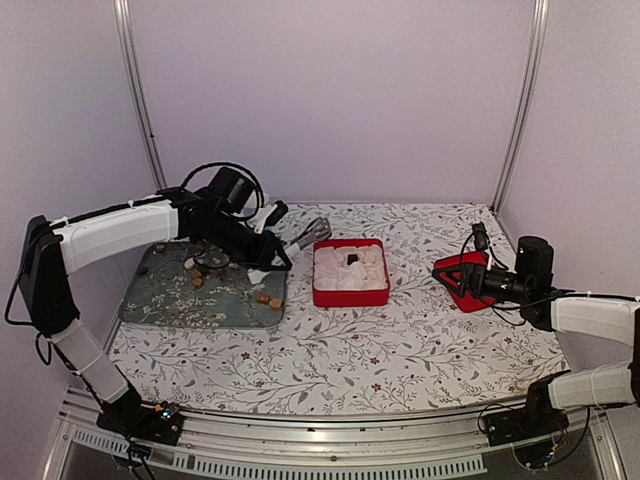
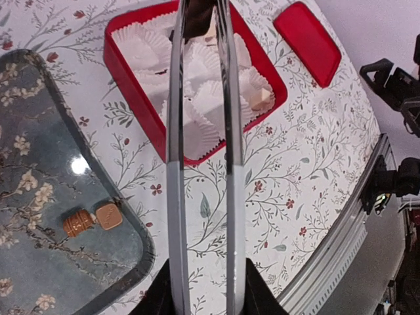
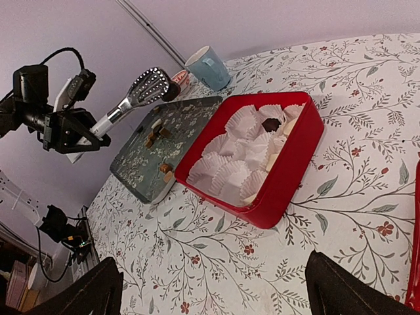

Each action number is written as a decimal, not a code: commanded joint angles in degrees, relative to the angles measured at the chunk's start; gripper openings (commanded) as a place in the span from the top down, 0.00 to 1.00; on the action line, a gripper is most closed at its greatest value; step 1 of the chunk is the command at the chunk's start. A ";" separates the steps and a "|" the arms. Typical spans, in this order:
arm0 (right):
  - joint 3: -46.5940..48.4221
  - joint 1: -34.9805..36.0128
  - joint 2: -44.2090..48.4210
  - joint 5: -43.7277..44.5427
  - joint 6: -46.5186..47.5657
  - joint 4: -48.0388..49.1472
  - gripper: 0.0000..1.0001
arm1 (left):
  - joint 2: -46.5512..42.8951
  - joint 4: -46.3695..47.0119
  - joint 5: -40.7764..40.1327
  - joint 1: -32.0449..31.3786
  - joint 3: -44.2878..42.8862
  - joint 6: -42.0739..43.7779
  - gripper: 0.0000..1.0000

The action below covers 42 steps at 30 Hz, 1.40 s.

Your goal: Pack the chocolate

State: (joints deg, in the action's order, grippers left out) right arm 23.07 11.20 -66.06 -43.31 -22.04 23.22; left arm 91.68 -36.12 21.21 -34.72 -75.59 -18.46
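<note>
Clamping tongs (image 3: 134, 98) in left tool (image 3: 77, 134), chocolate (image 2: 197, 20) at tong tips, right tool (image 1: 472, 280) wide open

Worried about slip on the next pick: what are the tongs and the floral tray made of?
Long silver tongs: polished metal, probably steel; mirror-like streaks along both arms. Dark floral rectangular tray: glossy, perhaps glass or lacquer; a bright lamp glint shows on it.

One red box (image 1: 350, 297), one red lid (image 2: 307, 42), one tray (image 1: 165, 305), one tongs (image 3: 141, 92), one blue cup (image 3: 207, 65); chocolates (image 2: 79, 224) several, exact count unclear.
</note>
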 commanded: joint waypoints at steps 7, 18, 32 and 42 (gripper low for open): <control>0.69 0.19 0.52 0.90 -0.06 0.50 0.01 | 12.93 2.98 0.28 -8.40 -7.97 2.06 0.88; 0.24 0.18 1.90 1.54 -0.22 -0.21 0.01 | 20.44 -0.19 -3.94 -9.14 -13.46 1.72 0.88; -0.08 0.14 1.99 2.04 0.42 -0.73 0.01 | 25.25 -3.05 -7.54 -9.09 -16.74 1.68 0.78; 0.13 0.12 1.55 2.00 0.51 -0.77 0.01 | 21.69 -2.86 -6.20 -8.91 -16.77 2.78 0.66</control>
State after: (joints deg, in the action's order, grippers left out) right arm 23.07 11.20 -64.93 -41.98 -22.02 23.09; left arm 116.90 -38.94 14.35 -43.62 -90.98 -16.73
